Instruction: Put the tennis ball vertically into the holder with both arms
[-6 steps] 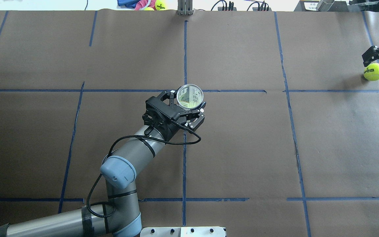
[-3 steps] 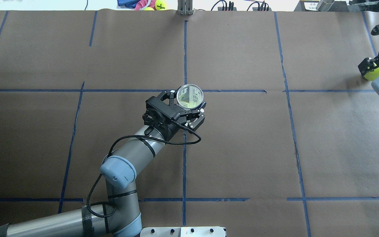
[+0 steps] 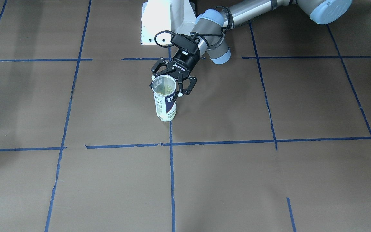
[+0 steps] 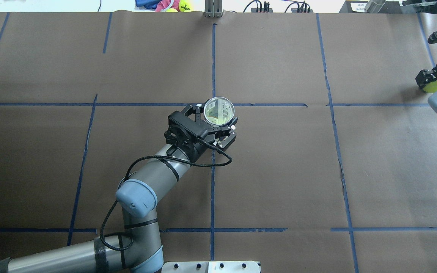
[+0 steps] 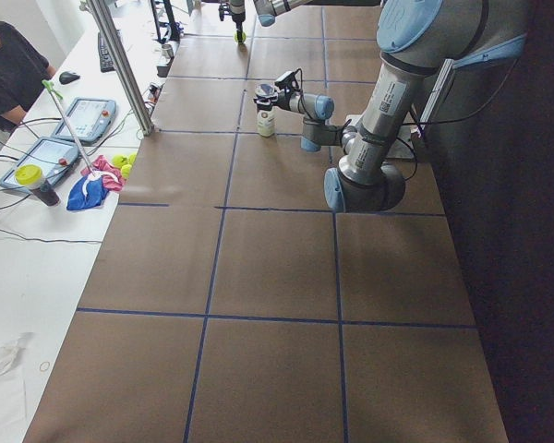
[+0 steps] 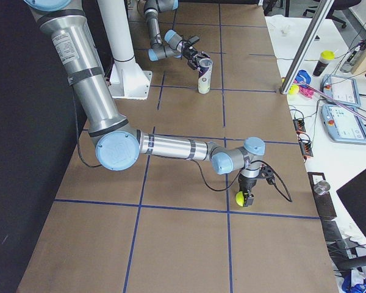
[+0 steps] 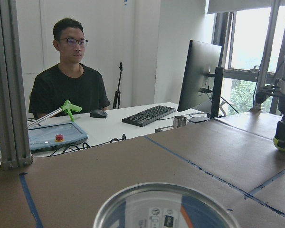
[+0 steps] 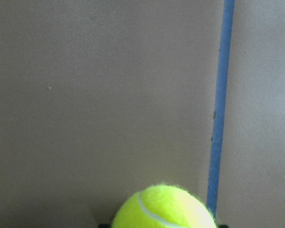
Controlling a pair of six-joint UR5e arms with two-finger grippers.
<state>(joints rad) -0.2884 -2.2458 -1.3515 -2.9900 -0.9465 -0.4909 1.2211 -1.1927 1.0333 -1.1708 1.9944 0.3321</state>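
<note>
The right hand (image 4: 429, 79) covers part of the tennis ball (image 4: 436, 86).

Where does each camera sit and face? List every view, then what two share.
Front-facing: across the table, facing the robot; left gripper holds the holder.
Overhead: above the table, looking down; left arm, right gripper.
Exterior left: table's left end; left arm near.
Exterior right: opposite end; right arm near.
Left wrist: above the holder's rim, facing an operator.
Right wrist: looks down past the tennis ball.
Shared: both wrist views show the ball.
</note>
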